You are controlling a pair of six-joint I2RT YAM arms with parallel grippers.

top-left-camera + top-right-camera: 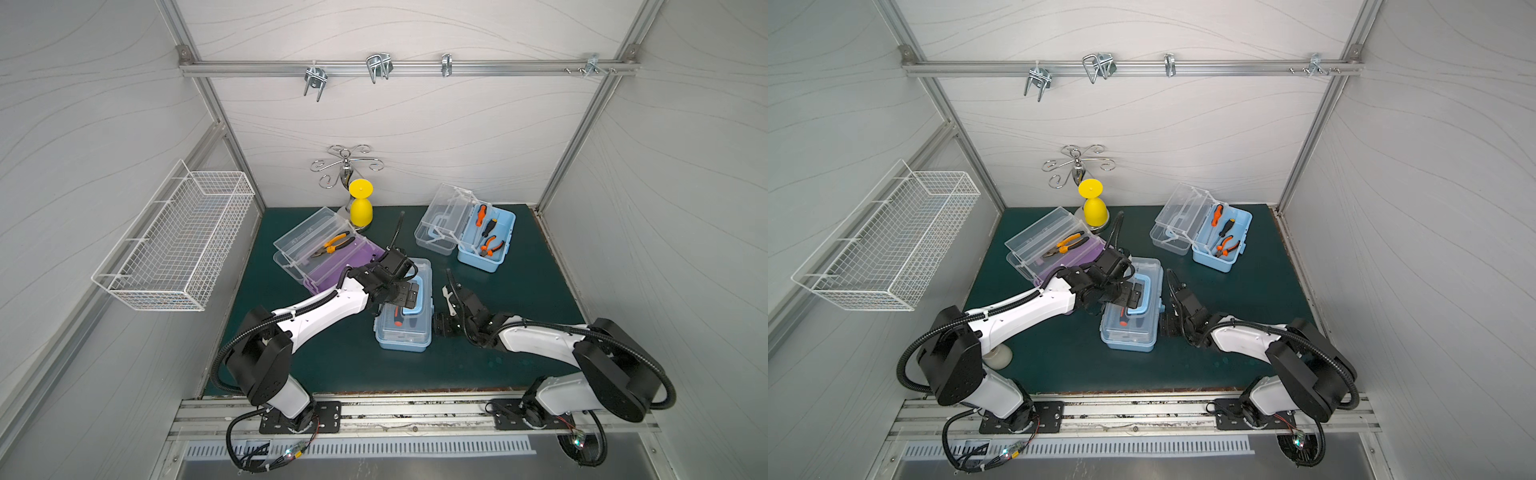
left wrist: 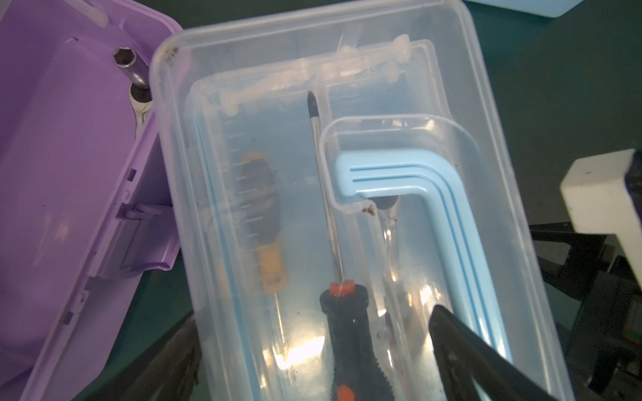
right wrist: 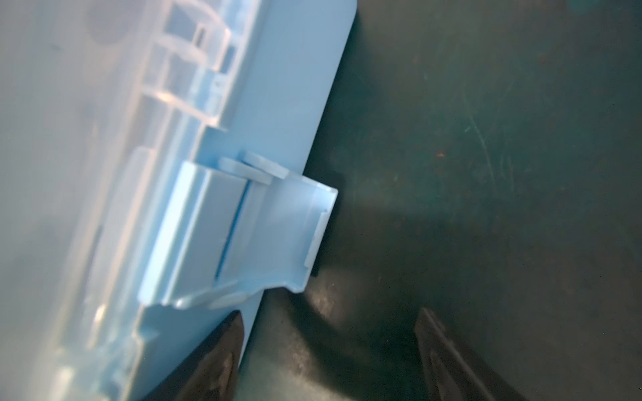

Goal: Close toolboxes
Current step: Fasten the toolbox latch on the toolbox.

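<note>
Mid-table, a light blue toolbox (image 1: 405, 328) (image 1: 1131, 332) lies with its clear lid (image 2: 347, 173) down over a screwdriver (image 2: 344, 312). My left gripper (image 1: 405, 291) (image 2: 312, 364) hovers open over that lid, close to the blue handle (image 2: 434, 194). My right gripper (image 1: 442, 326) (image 3: 330, 347) is open by the box's right side, nothing between its fingers, just short of the blue latch (image 3: 250, 229), which sticks outward. The purple toolbox (image 1: 357, 257) at the back left and the second light blue toolbox (image 1: 486, 241) at the back right stand with lids open.
A white wire basket (image 1: 174, 245) hangs on the left wall. A yellow cup (image 1: 360, 208) sits upside down at the foot of a metal hook stand (image 1: 345, 166) at the back. Pliers (image 1: 332, 245) lie in the purple box's tray.
</note>
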